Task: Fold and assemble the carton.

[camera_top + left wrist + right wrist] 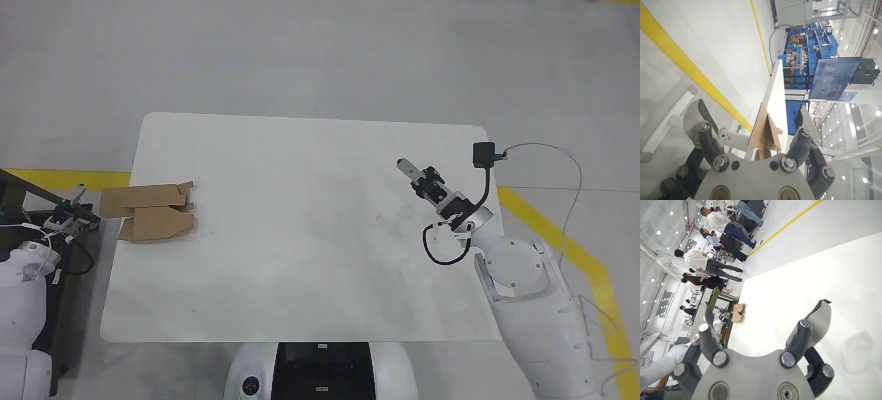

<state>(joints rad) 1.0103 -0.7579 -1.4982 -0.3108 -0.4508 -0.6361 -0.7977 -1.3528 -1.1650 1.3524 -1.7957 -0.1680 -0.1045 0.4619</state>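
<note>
My arms (pixel 515 270) are white shells; left gripper (pixel 753 111) and right gripper (pixel 765 304) have grey plates, black links, silver screws. A black cable (pixel 437 245) loops off my right wrist.

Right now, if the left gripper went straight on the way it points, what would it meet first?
Probably the flat carton, which sticks out over the table edge straight ahead of the open left gripper; how far off is unclear.
</note>
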